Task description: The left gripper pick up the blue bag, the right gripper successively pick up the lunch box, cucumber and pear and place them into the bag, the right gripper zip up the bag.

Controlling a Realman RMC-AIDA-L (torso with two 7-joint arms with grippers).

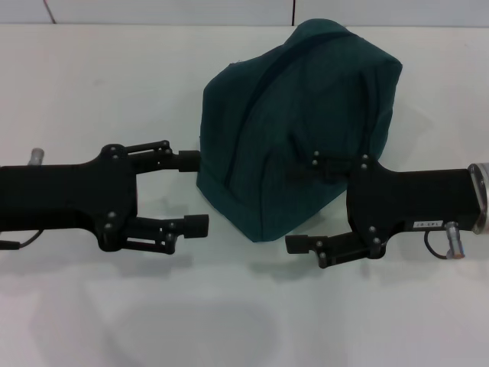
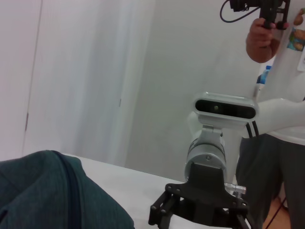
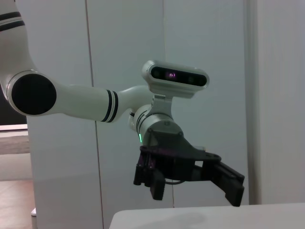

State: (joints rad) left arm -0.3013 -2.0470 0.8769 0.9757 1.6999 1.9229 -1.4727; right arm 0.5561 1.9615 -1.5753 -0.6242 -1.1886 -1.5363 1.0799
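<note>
The blue bag [image 1: 298, 115] stands on the white table [image 1: 114, 84], a dark zip line running over its top. It also shows in the left wrist view [image 2: 43, 191]. My left gripper [image 1: 194, 193] is open and empty just left of the bag's lower left corner. My right gripper [image 1: 294, 209] is open and empty at the bag's lower right side, its upper finger over the fabric. The left wrist view shows the right gripper [image 2: 200, 222]. The right wrist view shows the left gripper [image 3: 195, 194] open. The lunch box, cucumber and pear are out of view.
The table's far edge meets a pale wall [image 1: 153, 11]. In the left wrist view a person [image 2: 276, 95] stands beyond the table, holding a device up.
</note>
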